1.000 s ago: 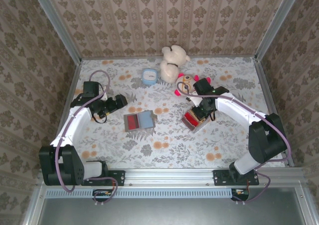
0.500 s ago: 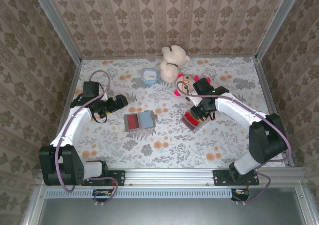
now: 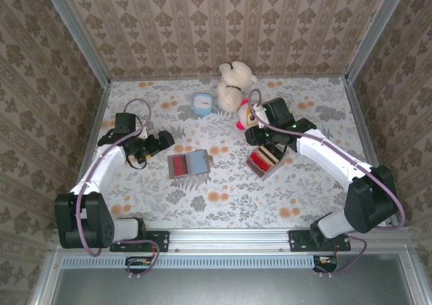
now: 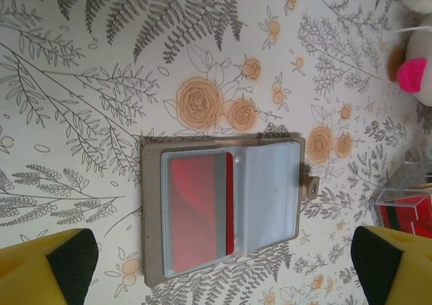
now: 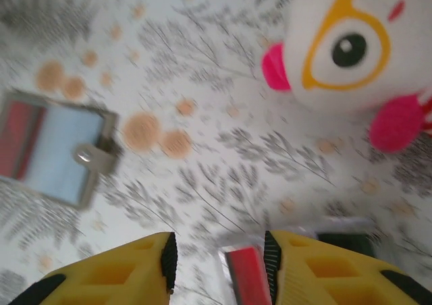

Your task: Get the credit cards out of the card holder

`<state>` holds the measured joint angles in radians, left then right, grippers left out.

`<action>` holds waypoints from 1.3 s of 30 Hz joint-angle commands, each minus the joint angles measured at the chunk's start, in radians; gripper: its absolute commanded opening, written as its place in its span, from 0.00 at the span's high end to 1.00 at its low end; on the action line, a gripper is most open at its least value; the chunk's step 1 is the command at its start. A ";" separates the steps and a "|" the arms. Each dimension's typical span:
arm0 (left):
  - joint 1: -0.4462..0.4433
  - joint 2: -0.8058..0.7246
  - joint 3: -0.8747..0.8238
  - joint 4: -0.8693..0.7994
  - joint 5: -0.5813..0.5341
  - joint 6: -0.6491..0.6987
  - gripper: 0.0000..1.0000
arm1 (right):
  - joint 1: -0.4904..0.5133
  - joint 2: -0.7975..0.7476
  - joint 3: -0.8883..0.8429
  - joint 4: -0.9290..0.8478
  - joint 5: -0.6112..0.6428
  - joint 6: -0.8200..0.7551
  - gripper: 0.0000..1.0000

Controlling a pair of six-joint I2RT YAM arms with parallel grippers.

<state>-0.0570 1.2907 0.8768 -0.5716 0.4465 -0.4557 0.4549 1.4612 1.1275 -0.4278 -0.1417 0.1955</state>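
Note:
The grey card holder [image 3: 188, 164] lies open on the flowered table, between the two arms. In the left wrist view the card holder [image 4: 152, 210] shows a red card [image 4: 199, 214] behind a clear pocket on its left panel. An empty clear pocket [image 4: 271, 197] fills its right panel. My left gripper [image 3: 162, 142] hovers just left of the holder, open wide, its fingertips [image 4: 57, 264] on either side of it. My right gripper [image 3: 255, 135] stands open over the table beside the grey tray [image 3: 265, 159], holding nothing. The card holder [image 5: 57, 146] lies to its left.
The tray's red block [image 5: 246, 278] shows below the right gripper's fingers. A round plush with yellow glasses and pink cheeks [image 5: 351, 48] sits just behind the right gripper. A white teddy bear [image 3: 233, 82] and a small light blue box [image 3: 202, 104] stand at the back.
My right gripper has lifted off the grey tray and moved back and left, toward the plush. The left arm has shifted only slightly. The card holder has not moved.

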 commanded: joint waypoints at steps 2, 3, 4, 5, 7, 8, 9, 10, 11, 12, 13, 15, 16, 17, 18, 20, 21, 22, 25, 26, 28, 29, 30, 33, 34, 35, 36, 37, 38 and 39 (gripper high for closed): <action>0.005 0.012 -0.037 0.028 0.026 -0.029 0.00 | 0.054 0.082 0.024 0.178 -0.098 0.262 0.58; 0.006 0.014 -0.044 0.033 0.027 -0.032 0.00 | 0.079 0.110 0.038 0.187 -0.092 0.274 0.58; 0.005 0.017 -0.046 0.035 0.027 -0.033 0.00 | 0.100 0.135 0.053 0.194 -0.085 0.283 0.58; 0.006 0.021 -0.050 0.035 0.026 -0.034 0.00 | 0.128 0.165 0.073 0.197 -0.087 0.291 0.58; 0.006 0.027 -0.054 0.035 0.024 -0.034 0.00 | 0.175 0.231 0.131 0.171 -0.083 0.300 0.58; 0.006 0.030 -0.057 0.039 0.024 -0.035 0.00 | 0.198 0.266 0.158 0.162 -0.078 0.310 0.58; 0.006 0.032 -0.059 0.042 0.027 -0.036 0.00 | 0.216 0.297 0.178 0.162 -0.082 0.317 0.58; 0.006 0.033 -0.063 0.045 0.029 -0.038 0.00 | 0.229 0.318 0.194 0.165 -0.089 0.324 0.57; 0.006 0.033 -0.066 0.047 0.029 -0.039 0.00 | 0.241 0.343 0.209 0.168 -0.090 0.335 0.57; 0.006 0.033 -0.068 0.047 0.028 -0.039 0.00 | 0.251 0.364 0.221 0.172 -0.090 0.347 0.56; 0.006 0.031 -0.068 0.047 0.025 -0.039 0.00 | 0.261 0.389 0.237 0.177 -0.093 0.360 0.56; 0.005 0.031 -0.063 0.040 0.013 -0.038 0.00 | 0.289 0.447 0.295 0.135 -0.077 0.358 0.55; 0.006 0.029 -0.060 0.037 0.010 -0.039 0.00 | 0.303 0.472 0.326 0.108 -0.059 0.349 0.55; 0.006 0.027 -0.056 0.033 0.008 -0.039 0.00 | 0.320 0.500 0.353 0.081 -0.038 0.345 0.55; 0.006 0.023 -0.054 0.030 0.007 -0.038 0.00 | 0.333 0.523 0.374 0.067 -0.033 0.345 0.55; 0.006 0.019 -0.052 0.028 0.003 -0.035 0.00 | 0.348 0.560 0.403 0.051 -0.038 0.342 0.55; 0.006 0.019 -0.049 0.024 0.000 -0.034 0.00 | 0.357 0.577 0.417 0.037 -0.033 0.341 0.55; 0.006 0.021 -0.049 0.024 -0.002 -0.034 0.00 | 0.361 0.590 0.429 0.026 -0.030 0.339 0.55; 0.006 0.021 -0.051 0.027 -0.004 -0.038 0.00 | 0.374 0.626 0.463 -0.005 -0.043 0.332 0.55; 0.005 0.021 -0.052 0.031 -0.005 -0.040 0.00 | 0.378 0.636 0.473 -0.012 -0.054 0.326 0.55; 0.006 0.021 -0.054 0.032 -0.014 -0.046 0.00 | 0.391 0.670 0.514 -0.047 -0.081 0.306 0.56; 0.006 0.019 -0.052 0.030 -0.020 -0.047 0.00 | 0.400 0.690 0.538 -0.069 -0.092 0.296 0.56; 0.006 0.019 -0.050 0.027 -0.025 -0.047 0.00 | 0.406 0.709 0.558 -0.085 -0.102 0.289 0.57; 0.006 0.012 -0.047 0.017 -0.036 -0.047 0.00 | 0.414 0.749 0.582 -0.095 -0.132 0.290 0.57; 0.005 0.009 -0.044 0.012 -0.038 -0.046 0.00 | 0.414 0.757 0.583 -0.099 -0.132 0.289 0.58; 0.006 0.006 -0.043 0.008 -0.043 -0.044 0.00 | 0.412 0.763 0.583 -0.101 -0.128 0.289 0.58; 0.005 0.003 -0.042 0.002 -0.046 -0.044 0.00 | 0.411 0.767 0.582 -0.103 -0.124 0.285 0.58; 0.005 0.000 -0.043 0.001 -0.050 -0.042 0.00 | 0.407 0.769 0.582 -0.104 -0.121 0.282 0.58; 0.006 -0.002 -0.043 -0.001 -0.053 -0.041 0.00 | 0.404 0.773 0.577 -0.104 -0.116 0.280 0.58; 0.006 -0.003 -0.044 -0.003 -0.055 -0.041 0.00 | 0.399 0.772 0.571 -0.104 -0.109 0.280 0.58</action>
<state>-0.0570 1.3148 0.8238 -0.5442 0.4137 -0.4866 0.8635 2.2131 1.6825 -0.4873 -0.2443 0.4934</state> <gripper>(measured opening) 0.992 0.422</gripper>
